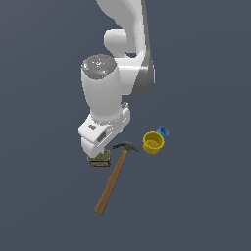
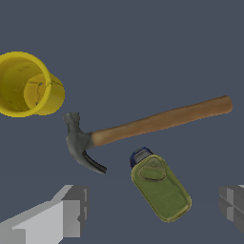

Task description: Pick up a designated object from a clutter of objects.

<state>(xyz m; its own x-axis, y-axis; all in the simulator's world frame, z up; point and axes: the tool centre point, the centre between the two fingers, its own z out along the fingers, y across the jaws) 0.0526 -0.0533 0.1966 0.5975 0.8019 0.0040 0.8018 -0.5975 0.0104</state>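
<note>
Hovering low over the clutter, my gripper (image 2: 152,209) stands wide open with nothing held: in the wrist view one finger (image 2: 57,214) fills the lower left of the frame and the other shows at the lower right edge, with clear floor between them and the can. The olive-topped can (image 2: 159,187) sits between the two fingers, in the lower middle of the frame, lying at a slant to the line they would close along. In the exterior view it is only a sliver (image 1: 99,158) peeking out beneath my hand, left of centre.

My worry is that slant: closing on the rounded corners could make the can twist or squirt out instead of seating flat.

Just beside it lies the hammer (image 2: 143,126), its dark head near the can's blue end. A finger coming down off-line might clip the head or handle and nudge the can.

The yellow cup (image 2: 26,86), upper left, and the small blue piece (image 1: 162,131) are well apart and unlikely to interfere.
</note>
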